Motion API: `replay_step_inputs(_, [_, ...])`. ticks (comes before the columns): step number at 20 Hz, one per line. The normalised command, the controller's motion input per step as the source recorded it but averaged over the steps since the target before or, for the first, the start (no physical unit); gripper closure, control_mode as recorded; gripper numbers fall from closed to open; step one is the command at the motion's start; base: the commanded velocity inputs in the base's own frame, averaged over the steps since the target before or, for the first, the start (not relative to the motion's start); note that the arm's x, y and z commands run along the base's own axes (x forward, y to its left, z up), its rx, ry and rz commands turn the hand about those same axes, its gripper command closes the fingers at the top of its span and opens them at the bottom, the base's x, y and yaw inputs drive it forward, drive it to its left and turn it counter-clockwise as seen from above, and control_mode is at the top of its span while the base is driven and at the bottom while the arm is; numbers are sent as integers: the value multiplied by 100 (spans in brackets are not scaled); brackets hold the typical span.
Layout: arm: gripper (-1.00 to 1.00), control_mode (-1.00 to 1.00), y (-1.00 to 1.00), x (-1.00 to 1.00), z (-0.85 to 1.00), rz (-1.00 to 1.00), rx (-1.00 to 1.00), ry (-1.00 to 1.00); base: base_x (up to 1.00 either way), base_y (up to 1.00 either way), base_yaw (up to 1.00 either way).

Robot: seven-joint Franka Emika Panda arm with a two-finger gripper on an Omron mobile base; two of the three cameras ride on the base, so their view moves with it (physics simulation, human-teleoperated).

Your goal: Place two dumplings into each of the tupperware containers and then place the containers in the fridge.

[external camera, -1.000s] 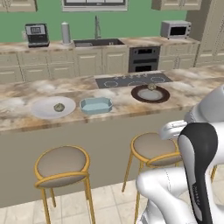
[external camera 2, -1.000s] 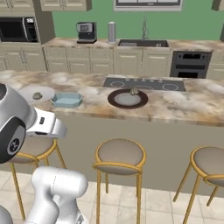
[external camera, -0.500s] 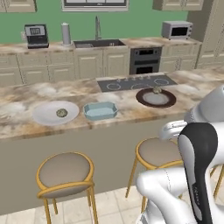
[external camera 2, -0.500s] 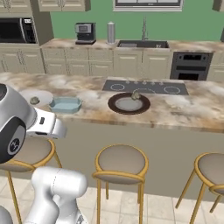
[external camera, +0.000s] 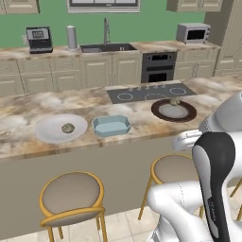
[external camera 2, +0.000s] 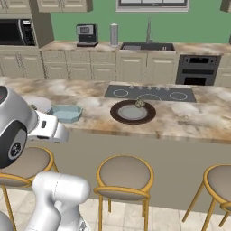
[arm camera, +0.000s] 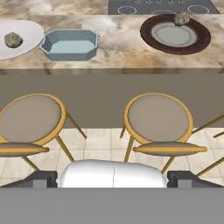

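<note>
Counter: polished marble-look stone, tan and cream veining. Blue tupperware container: translucent smooth plastic. White plate: smooth, glazed look. Brown plate: dark rim, matt grey centre. Dumplings: lumpy, rough, dull. Stools: brass-coloured metal frames, matt taupe seat pads. Cooktop: flat dark glass.

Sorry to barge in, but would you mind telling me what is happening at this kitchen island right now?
Nothing is being handled yet. The robot faces the island from behind the stools, its gripper open and holding nothing. On the counter, a pale blue tupperware container sits empty between a white plate carrying one dumpling and a dark brown plate with another dumpling at its far edge.
</note>
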Motion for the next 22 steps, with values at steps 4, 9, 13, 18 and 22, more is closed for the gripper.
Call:
replay_step_inputs(4, [-100,100,0,0,0,0,0,0,47,27,0])
replay_step_inputs(9, [-100,100,0,0,0,0,0,0,38,22,0])
replay_step_inputs(13, [-100,-100,1,51,0,0,0,0,7,1,0])
replay_step_inputs(18, [-100,-100,-3,100,7,-4,0,0,0,0,0])
replay_step_inputs(22, [-100,-100,-17,100,5,-10,0,1,0,0,0])
